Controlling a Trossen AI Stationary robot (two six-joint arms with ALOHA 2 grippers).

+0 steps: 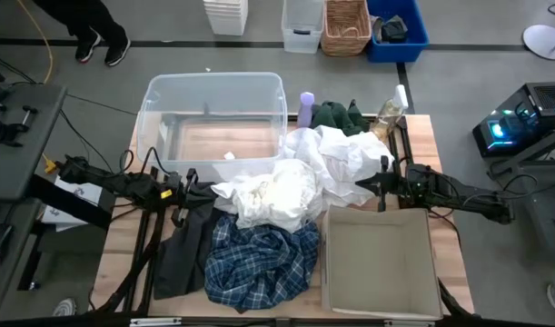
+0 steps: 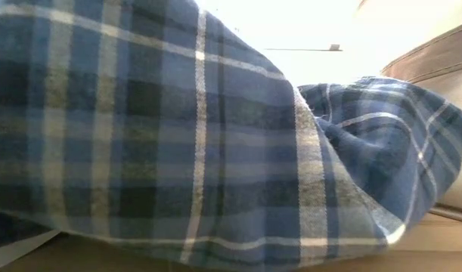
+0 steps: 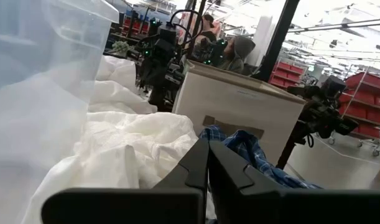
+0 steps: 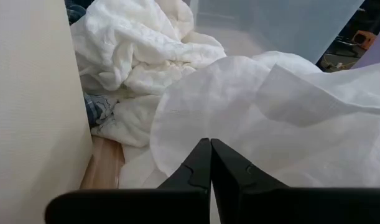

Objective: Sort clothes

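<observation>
Wooden tabletop [image 1: 118, 245] carries everything. Clear plastic tub [image 1: 213, 113] at rear left; beige square fabric bin [image 1: 379, 261] at front right. Between them, heap of white and cream garments [image 1: 291, 182]; blue-and-white plaid shirt [image 1: 259, 259] in front; black-grey garment [image 1: 182, 250] beside it; dark green garment [image 1: 339, 115] behind heap. Left gripper [image 3: 208, 163] near black-grey garment, fingers closed, empty. Right gripper [image 4: 211, 163] at white heap's edge, fingers closed, empty.

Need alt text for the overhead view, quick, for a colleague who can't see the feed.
A heap of clothes fills the table's middle: white pieces, a plaid shirt and a black-grey piece. A clear tub sits behind, a beige bin at right. The left hand and right hand flank the pile, both shut.
</observation>
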